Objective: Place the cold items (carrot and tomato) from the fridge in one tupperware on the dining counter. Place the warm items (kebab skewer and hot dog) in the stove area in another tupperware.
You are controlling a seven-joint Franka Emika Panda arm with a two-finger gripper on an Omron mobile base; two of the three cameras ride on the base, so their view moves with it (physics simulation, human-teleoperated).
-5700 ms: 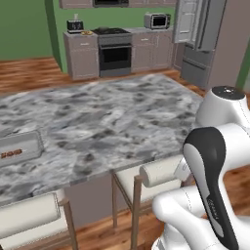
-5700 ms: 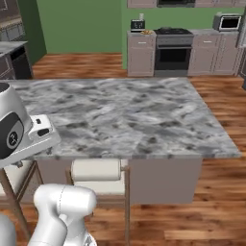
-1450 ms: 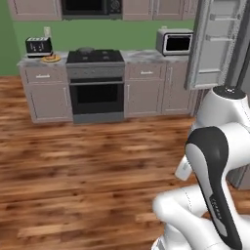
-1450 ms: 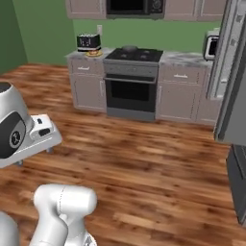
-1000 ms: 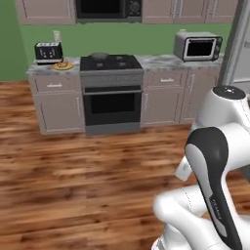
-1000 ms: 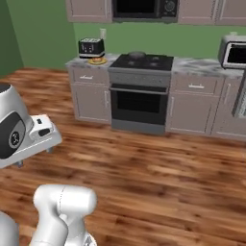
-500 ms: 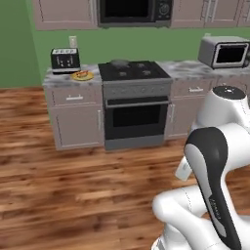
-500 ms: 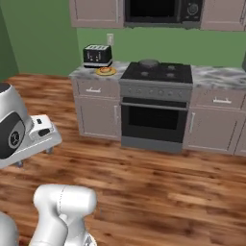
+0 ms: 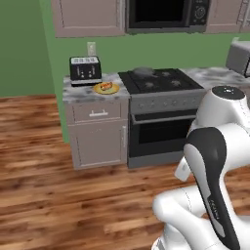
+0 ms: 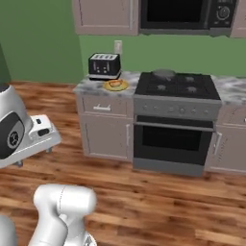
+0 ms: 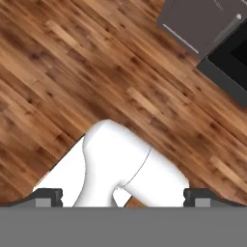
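The robot faces the stove [image 9: 161, 83] from across the wood floor [image 9: 53, 195]. To the stove's left, a short stretch of grey marble counter [image 9: 80, 93] carries a black toaster [image 9: 85, 68] at the back and, in front of it, a yellow plate [image 9: 106, 88] holding an orange-red item [image 9: 108, 86] that looks like the hot dog; it is too small to be sure. In the right base view the same plate [image 10: 116, 85] sits just beside the stove's edge. A grey pan [image 9: 143, 72] rests on a rear burner. A microwave [image 9: 168, 13] hangs above.

The hand [image 11: 123, 197] points down at the floor, its 2 fingertips [image 11: 48, 197] spread wide, holding nothing.
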